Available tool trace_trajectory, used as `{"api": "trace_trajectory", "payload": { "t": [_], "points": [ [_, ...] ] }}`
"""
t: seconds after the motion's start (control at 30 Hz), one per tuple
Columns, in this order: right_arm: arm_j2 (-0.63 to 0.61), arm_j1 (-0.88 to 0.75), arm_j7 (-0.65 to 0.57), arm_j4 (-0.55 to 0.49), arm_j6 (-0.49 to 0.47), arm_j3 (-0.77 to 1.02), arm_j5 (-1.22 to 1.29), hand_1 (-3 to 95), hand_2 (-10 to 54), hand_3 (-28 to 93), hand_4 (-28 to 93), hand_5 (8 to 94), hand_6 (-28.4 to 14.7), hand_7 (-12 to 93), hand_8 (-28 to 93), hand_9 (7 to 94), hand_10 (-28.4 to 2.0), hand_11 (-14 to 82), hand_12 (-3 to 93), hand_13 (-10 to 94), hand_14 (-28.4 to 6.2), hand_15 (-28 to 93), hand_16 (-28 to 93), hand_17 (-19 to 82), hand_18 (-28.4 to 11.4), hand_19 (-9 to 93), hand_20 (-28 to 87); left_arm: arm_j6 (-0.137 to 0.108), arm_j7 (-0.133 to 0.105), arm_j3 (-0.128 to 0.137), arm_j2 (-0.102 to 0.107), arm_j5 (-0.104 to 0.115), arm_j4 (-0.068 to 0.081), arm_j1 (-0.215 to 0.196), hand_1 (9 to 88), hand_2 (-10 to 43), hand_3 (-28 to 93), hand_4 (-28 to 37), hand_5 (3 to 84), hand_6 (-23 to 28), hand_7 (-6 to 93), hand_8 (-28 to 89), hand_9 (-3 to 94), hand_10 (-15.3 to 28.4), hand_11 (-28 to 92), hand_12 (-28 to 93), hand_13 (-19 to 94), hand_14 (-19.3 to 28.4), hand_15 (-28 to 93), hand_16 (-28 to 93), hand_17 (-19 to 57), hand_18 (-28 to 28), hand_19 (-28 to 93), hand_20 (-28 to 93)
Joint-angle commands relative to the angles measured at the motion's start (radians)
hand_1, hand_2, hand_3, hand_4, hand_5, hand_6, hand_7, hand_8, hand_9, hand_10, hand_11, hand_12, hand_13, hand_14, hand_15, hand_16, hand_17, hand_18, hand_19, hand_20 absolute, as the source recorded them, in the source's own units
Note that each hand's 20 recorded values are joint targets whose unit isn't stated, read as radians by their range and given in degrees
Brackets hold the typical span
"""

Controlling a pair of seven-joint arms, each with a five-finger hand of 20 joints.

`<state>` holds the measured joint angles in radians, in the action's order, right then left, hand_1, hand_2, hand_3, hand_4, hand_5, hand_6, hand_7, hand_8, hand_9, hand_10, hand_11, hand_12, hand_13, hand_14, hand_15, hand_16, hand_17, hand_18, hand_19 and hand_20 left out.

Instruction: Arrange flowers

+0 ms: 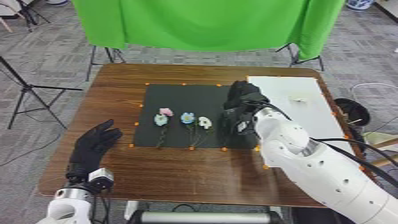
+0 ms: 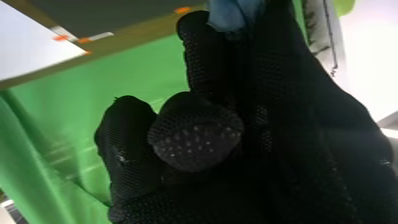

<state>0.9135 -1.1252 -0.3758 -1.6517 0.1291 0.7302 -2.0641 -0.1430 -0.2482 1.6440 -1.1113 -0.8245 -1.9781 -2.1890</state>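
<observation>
The black-gloved right hand is pinching what looks like a blue cloth flower. Thin-stemmed pastel artificial flowers are pointing blossoms-first away from the robot.

The right arm hides the table's near right corner; near the far right one, a pale thing is too small to tell; a blurred blue piece is cut off by the wrist view's top edge

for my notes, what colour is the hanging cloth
The cloth is bright green, clearest in the head view.
</observation>
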Motion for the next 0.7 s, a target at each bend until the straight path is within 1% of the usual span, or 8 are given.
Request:
{"api": "trace_trajectory", "payload": {
  "t": [0.03, 0.23, 0.37, 0.43, 0.47, 0.5, 0.6, 0.7],
  "points": [
    [0.000, 0.006, -0.017, 0.039, -0.007, 0.007, -0.024, 55.5, -9.0, 64, -22, 78.4, 3.2, 22, 2, 84.3, -9.7, 9.1, 28.0, 91, -1.8, 64, 29, 64, -14.2, 93, 58, 0.004, 0.015, -0.007, -0.010, 0.007, 0.009, -0.016, 24.0, -6.4, 72, -24.3, 49.3, 0.4, 17.1, -8, 49.9, 12.3, 21, 14, 37, 16.7, 22, 2, 3.9, 13.1, 11, 18],
    [-0.004, 0.007, -0.028, 0.025, -0.028, 0.013, 0.000, 53.3, -8.1, 64, -20, 76.6, 3.5, 23, 2, 82.0, -9.7, 9.7, 27.0, 90, -1.9, 64, 29, 63, -14.4, 93, 58, 0.005, 0.015, -0.005, -0.011, 0.005, 0.009, -0.016, 23.9, -6.4, 73, -24.4, 49.2, 0.3, 17.2, -8, 49.9, 12.4, 21, 14, 37, 16.6, 22, 2, 3.9, 13.1, 11, 18],
    [-0.006, 0.011, -0.036, 0.010, -0.032, 0.018, -0.001, 50.6, -9.1, 64, -18, 70.8, 2.9, 24, 2, 76.4, -11.2, 14.5, 21.6, 90, -2.1, 65, 29, 63, -14.4, 93, 58, 0.007, 0.014, -0.008, -0.011, 0.004, 0.010, -0.014, 23.9, -6.3, 72, -24.4, 49.2, 0.3, 17.2, -8, 49.9, 12.5, 21, 14, 37, 16.6, 22, 2, 4.0, 13.1, 11, 18],
    [-0.007, 0.012, -0.029, 0.002, -0.063, 0.028, 0.012, 46.9, -9.5, 65, -18, 68.2, 2.8, 24, 1, 72.8, -11.7, 15.8, 18.5, 89, -2.1, 65, 29, 62, -14.6, 93, 59, 0.008, 0.011, -0.008, -0.012, 0.004, 0.009, -0.017, 23.9, -6.3, 72, -24.3, 49.2, 0.3, 17.2, -8, 49.9, 12.4, 21, 14, 37, 16.6, 22, 2, 4.0, 13.2, 11, 18],
    [-0.010, 0.005, -0.032, -0.007, -0.083, 0.039, 0.015, 44.4, -9.5, 66, -18, 67.0, 2.9, 24, 1, 71.7, -11.7, 15.4, 18.3, 88, -2.3, 65, 29, 62, -14.5, 93, 58, 0.011, 0.018, -0.010, -0.010, 0.003, 0.012, -0.012, 23.9, -6.3, 72, -24.3, 49.2, 0.3, 17.3, -8, 49.9, 12.4, 21, 14, 37, 16.6, 22, 2, 4.0, 13.2, 11, 18],
    [-0.010, 0.004, -0.025, -0.010, -0.096, 0.042, 0.013, 41.9, -9.5, 68, -18, 66.0, 3.0, 22, 0, 70.1, -11.9, 14.7, 18.1, 88, -2.6, 65, 29, 61, -14.7, 93, 58, 0.009, 0.017, -0.008, -0.011, 0.003, 0.009, -0.018, 24.0, -6.3, 72, -24.4, 49.3, 0.3, 17.3, -8, 49.9, 12.4, 21, 14, 37, 16.6, 22, 2, 4.0, 13.1, 11, 18],
    [-0.018, -0.004, -0.029, -0.029, -0.102, 0.055, 0.019, 38.1, -9.5, 71, -17, 64.5, 2.8, 22, -10, 67.1, -12.8, 13.5, 18.3, 87, -2.8, 66, 28, 60, -14.7, 93, 57, 0.010, 0.016, -0.009, -0.009, 0.003, 0.012, -0.012, 24.0, -6.3, 72, -24.3, 49.3, 0.2, 17.3, -8, 49.9, 12.4, 21, 14, 37, 16.6, 22, 2, 3.9, 13.1, 11, 18],
    [-0.026, -0.016, -0.026, -0.056, -0.113, 0.083, 0.025, 33.9, -9.5, 71, -17, 59.5, 1.6, 20, -11, 61.6, -13.0, 11.7, 18.1, 85, -3.3, 66, 28, 59, -15.0, 93, 57, 0.010, 0.018, -0.009, -0.007, 0.003, 0.010, -0.014, 24.0, -6.3, 72, -24.2, 49.3, 0.3, 17.3, -8, 49.9, 12.5, 21, 14, 37, 16.6, 22, 2, 4.0, 13.1, 11, 18]
  ]
}}
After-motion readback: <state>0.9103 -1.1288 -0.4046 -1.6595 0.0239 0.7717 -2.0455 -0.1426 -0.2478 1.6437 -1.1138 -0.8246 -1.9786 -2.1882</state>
